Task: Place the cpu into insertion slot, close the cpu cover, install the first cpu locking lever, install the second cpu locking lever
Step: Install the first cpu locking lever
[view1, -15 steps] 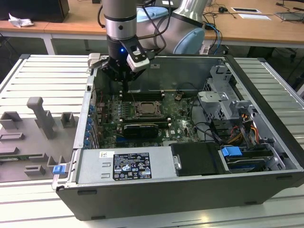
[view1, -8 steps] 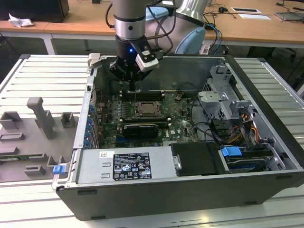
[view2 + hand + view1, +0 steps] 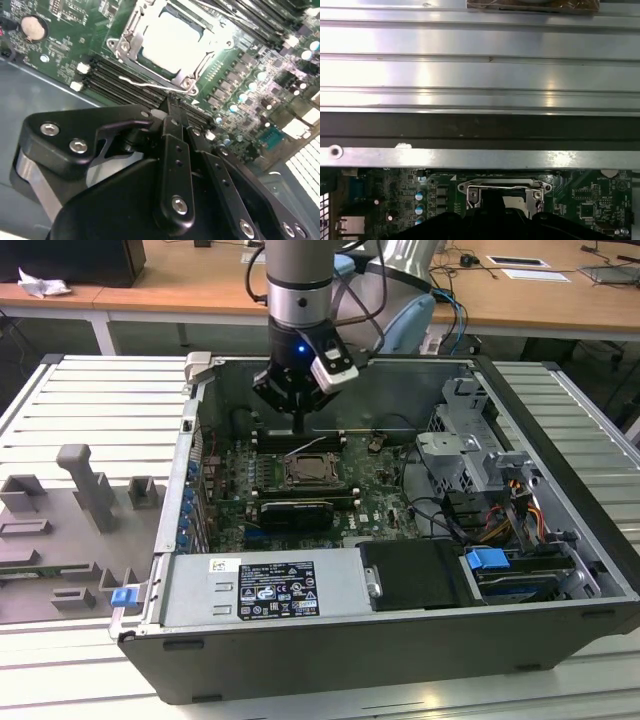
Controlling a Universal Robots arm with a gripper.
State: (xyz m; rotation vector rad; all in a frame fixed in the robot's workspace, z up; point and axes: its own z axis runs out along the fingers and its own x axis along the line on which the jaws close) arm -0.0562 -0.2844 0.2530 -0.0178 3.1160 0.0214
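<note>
1. Right up close, the gripper (image 3: 172, 107): its fingers are pinched together into one narrow point with nothing held, hovering just beside the insertion slot (image 3: 310, 471).
2. Beneath that tip are the long black memory slots (image 3: 107, 75), lying alongside the insertion slot on the gripper's side.
3. Just past the tip, a thin wire locking lever (image 3: 142, 84) runs along the insertion slot's near edge. By my reading it stands loose, not tucked under its catch.
4. In the insertion slot itself, the cpu (image 3: 172, 40) sits flat. Its pale top shows through the cut-out of the cpu cover (image 3: 129, 46), which lies down over it.
5. So the work in hand looks like the first lever. The call here is to land the closed tip squarely on the wire, press down, then sweep sideways towards the catch. The wire is springy and slim, so a glancing touch could let it flick free. The tip also needs to stay off the cover and the memory slots.
6. Farther out from the insertion slot rises the wall of the computer case (image 3: 560, 440), and beyond that lies the ribbed metal surface (image 3: 100, 390).
</note>
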